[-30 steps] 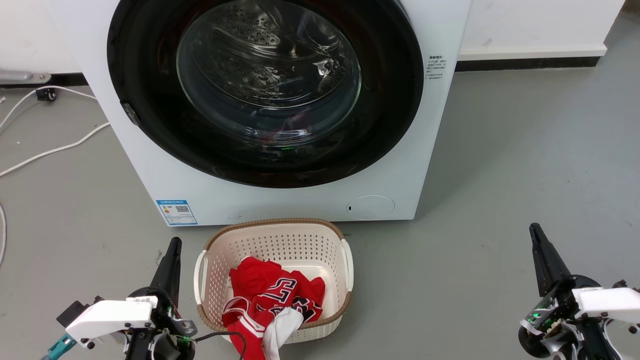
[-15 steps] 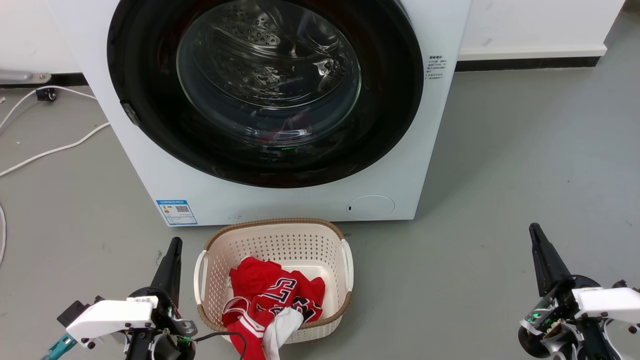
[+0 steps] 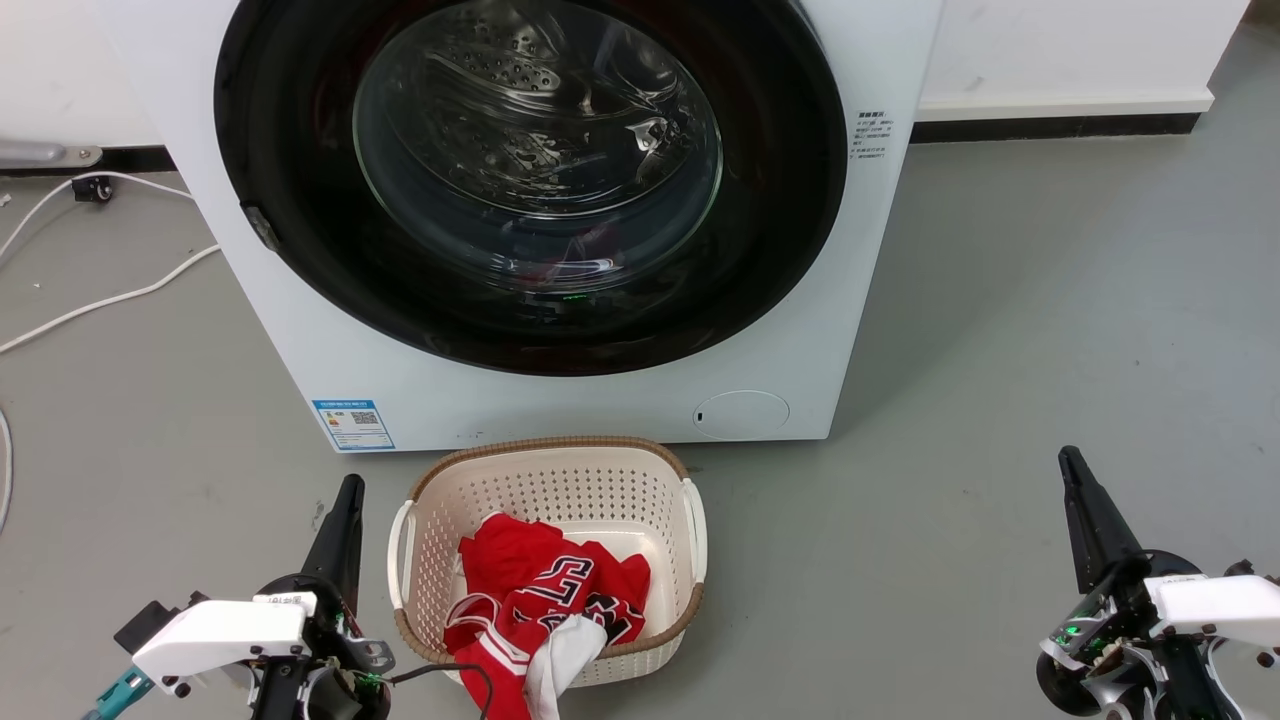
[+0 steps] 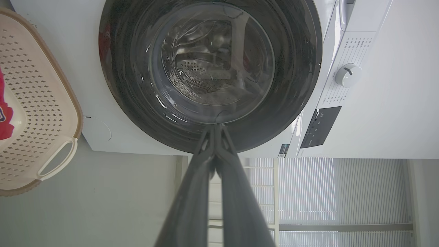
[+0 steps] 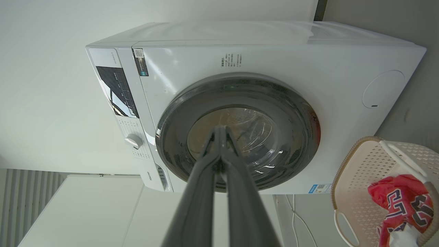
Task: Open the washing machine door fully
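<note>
Head view: washing machine door (image 3: 530, 180) shut flush in white machine (image 3: 560, 400); left gripper (image 3: 351, 486) and right gripper (image 3: 1068, 458) low, well apart from it. Left wrist view: jaws pressed together, empty, door straight ahead. Right wrist view: same, jaws closed on nothing. Door looks rigid, heavy, glossy-slick. Probably hook the grey tab (image 3: 262, 228) on its rim, not the glass.

The washing machine door (image 3: 300, 240) had a shiny black rim and clear glass. The basket (image 3: 545, 480) looked like holey plastic, holding red cloth (image 3: 530, 580).
</note>
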Available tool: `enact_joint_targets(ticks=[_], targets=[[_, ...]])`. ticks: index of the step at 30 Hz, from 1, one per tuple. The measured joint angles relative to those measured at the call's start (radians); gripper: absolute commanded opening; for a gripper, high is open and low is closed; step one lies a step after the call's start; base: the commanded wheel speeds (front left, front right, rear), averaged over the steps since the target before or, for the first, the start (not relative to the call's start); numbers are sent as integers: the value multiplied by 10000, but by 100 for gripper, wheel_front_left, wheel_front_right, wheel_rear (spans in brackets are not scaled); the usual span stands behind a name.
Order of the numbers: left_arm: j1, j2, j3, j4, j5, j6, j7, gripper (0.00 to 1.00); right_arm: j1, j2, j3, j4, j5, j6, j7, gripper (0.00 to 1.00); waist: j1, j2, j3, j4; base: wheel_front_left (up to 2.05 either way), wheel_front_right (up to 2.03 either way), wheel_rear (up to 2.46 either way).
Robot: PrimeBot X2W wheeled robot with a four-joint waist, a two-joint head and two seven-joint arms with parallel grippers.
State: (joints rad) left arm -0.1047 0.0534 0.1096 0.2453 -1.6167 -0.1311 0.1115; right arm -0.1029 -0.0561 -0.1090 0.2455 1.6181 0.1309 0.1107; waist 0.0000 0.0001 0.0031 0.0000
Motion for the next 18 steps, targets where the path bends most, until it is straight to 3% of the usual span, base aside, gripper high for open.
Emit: enact_joint_targets(ticks=[18], targets=[[-1, -6, 12, 0, 19, 0, 4, 0, 0, 8, -13, 0, -2, 0, 13, 0, 0, 0, 0, 0, 0, 0, 0]])
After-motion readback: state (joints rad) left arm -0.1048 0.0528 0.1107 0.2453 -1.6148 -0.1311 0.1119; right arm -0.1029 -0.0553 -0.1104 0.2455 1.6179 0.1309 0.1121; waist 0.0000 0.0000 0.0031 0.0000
